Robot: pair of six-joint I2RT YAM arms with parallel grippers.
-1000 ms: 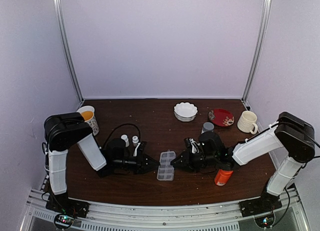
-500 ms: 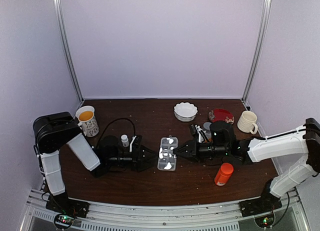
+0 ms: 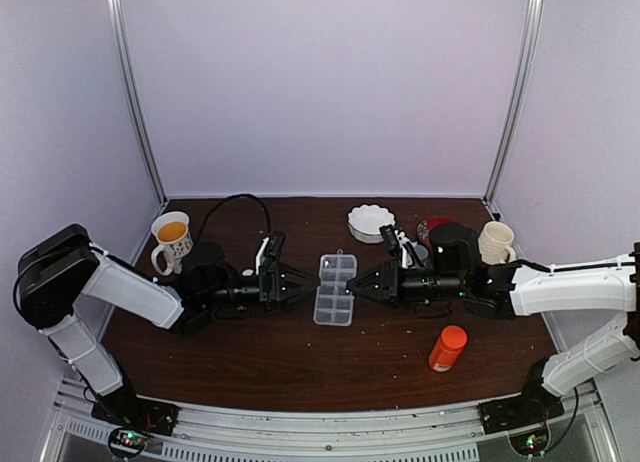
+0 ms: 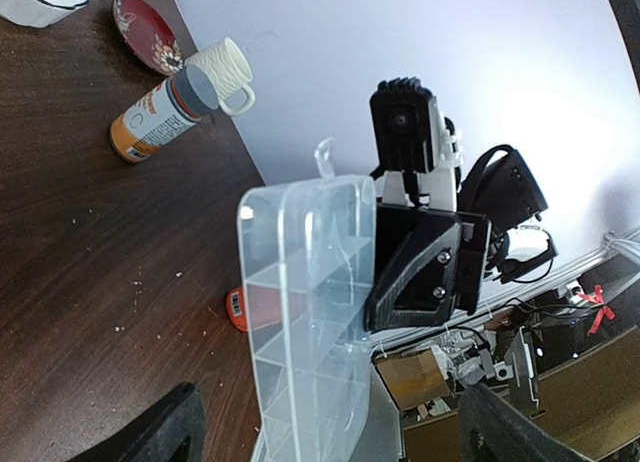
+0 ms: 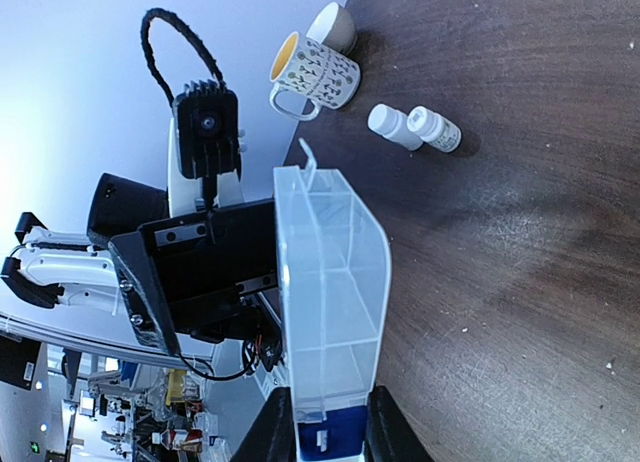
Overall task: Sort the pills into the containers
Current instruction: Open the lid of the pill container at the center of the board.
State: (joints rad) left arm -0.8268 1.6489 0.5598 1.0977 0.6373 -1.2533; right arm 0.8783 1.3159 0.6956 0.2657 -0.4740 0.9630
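**Organizer gripped from one side only**

The right jaws are pinching the right-hand edge of the clear organizer (image 3: 334, 288) at the middle of the desk (image 3: 250, 362). The left jaws are gaping wide, straddling its other edge without touching. Judgement: the left should be closing squarely on a stiff compartment wall, keeping the grid level. The plastic is looking glossy, slick, thin-walled, boxy. No pills are showing.

Arms stretched inward; left tool (image 3: 303, 285) spread, right tool (image 3: 361, 283) clamped.
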